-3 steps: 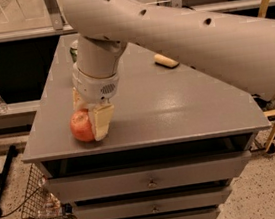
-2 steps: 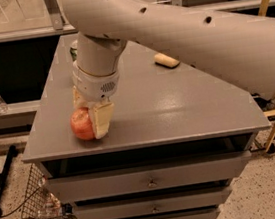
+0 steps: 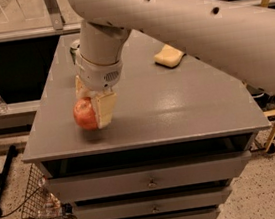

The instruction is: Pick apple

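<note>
- The apple (image 3: 84,114) hangs near the table's front-left corner, apparently just clear of the top, judging by the shadow under it.
- The gripper (image 3: 94,112) comes down at a slant and is clamped on the apple, with one pale finger (image 3: 106,108) flat against its right side so the round fruit can't roll out.
- The grey table (image 3: 178,111) also carries a yellow sponge (image 3: 169,56), well apart at the back and clear of the lift.
</note>
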You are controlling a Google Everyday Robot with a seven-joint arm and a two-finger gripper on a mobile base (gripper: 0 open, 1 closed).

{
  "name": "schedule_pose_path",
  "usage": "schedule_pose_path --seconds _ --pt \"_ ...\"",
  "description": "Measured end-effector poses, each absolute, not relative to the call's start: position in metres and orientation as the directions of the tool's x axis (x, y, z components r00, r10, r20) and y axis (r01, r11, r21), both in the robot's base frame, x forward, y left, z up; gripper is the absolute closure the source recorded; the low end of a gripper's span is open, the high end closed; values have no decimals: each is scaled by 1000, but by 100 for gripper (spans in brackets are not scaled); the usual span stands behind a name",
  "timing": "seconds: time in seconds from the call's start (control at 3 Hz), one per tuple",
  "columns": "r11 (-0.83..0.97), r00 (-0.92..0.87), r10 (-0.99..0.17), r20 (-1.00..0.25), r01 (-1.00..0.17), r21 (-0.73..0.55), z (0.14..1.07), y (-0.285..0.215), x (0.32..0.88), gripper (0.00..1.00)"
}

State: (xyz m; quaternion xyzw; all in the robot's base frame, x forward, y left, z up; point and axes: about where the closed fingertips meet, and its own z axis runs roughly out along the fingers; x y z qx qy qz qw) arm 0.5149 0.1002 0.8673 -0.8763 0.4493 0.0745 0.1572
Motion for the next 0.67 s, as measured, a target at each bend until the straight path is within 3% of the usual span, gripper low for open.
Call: schedule_pose_path --seconds 0.67 --pt "-515 579 -786 -217 -807 -288 901 84 535 100"
